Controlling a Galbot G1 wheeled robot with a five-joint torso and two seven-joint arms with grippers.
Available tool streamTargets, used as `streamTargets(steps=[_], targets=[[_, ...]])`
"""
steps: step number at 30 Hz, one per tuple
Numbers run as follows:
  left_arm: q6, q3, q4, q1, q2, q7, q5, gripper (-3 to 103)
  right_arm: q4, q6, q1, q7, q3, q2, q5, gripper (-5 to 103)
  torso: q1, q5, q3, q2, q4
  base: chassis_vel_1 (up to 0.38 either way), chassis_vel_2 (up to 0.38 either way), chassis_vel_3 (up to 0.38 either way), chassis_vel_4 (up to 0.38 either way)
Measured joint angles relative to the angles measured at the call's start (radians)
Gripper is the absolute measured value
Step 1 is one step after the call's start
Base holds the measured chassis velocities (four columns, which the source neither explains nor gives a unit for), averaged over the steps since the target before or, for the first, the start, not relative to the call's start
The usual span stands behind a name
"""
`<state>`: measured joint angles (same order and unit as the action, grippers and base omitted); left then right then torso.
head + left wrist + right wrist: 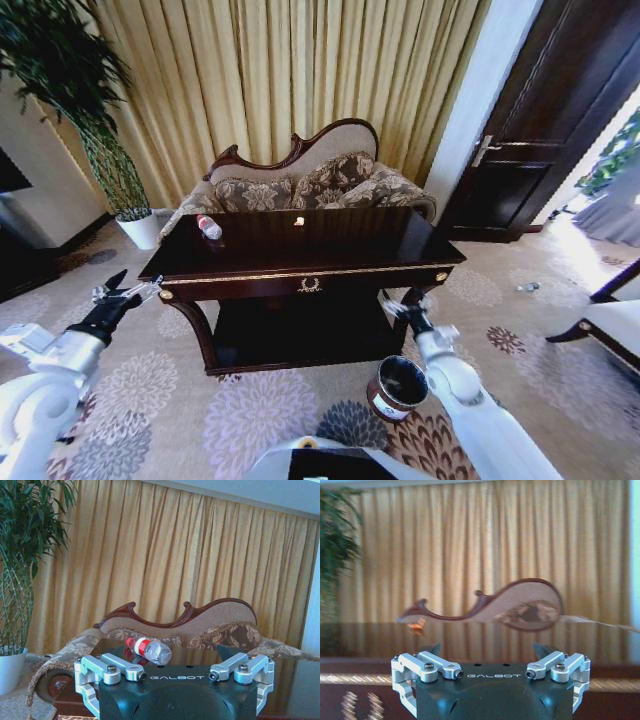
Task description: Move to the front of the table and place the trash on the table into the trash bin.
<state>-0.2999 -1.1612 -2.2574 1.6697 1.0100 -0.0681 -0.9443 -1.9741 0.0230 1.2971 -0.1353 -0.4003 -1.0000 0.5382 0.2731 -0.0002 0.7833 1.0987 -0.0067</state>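
The dark-brown table (250,266) with gold trim stands ahead of me, in front of a sofa. A small pale scrap of trash (298,221) lies near the back middle of its top, and in the right wrist view the scrap (416,626) sits on the glossy surface well beyond the fingers. A clear plastic bottle (208,227) with a red label lies on its side at the table's left end, and the bottle (149,650) is close ahead of the left wrist camera. The round dark trash bin (397,387) stands on the carpet by the table's right front leg. My left gripper (125,292) (175,655) hovers open off the left front corner. My right gripper (405,303) (487,650) is open before the right front edge, above the bin.
A patterned sofa (300,185) with cushions sits behind the table, before gold curtains. A potted plant (110,150) stands at the left and a dark door (540,130) at the right. A chair edge (610,320) juts in at far right. Patterned carpet lies open around the table's front.
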Motion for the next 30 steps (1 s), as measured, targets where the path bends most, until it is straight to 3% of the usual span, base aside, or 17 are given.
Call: streamTargets(steps=[2, 12, 30], targets=[[0.001, -0.002, -0.003, 0.003, -0.002, 0.0, -0.001, 100, -0.022, 0.031, -0.043, 0.003, 0.035, 0.032, 0.025, 100, 0.0, 0.0, 0.0, 0.0, -0.0004, 0.0, 0.0, 0.0, 0.0], [0.002, 0.005, -0.015, -0.002, -0.013, 0.001, -0.002, 100, 0.001, 0.048, -0.145, 0.035, 0.096, 0.096, 0.087, 100, 0.0, 0.0002, 0.0, 0.0, -0.0005, 0.0, 0.0, 0.0, 0.0], [-0.001, 0.014, -0.029, -0.001, -0.003, 0.006, 0.001, 100, 0.079, 0.096, -0.34, -0.03, 0.258, 0.042, 0.115, 100, 0.0, 0.0001, 0.0, 0.0, -0.0003, 0.0, 0.0, 0.0, 0.0]])
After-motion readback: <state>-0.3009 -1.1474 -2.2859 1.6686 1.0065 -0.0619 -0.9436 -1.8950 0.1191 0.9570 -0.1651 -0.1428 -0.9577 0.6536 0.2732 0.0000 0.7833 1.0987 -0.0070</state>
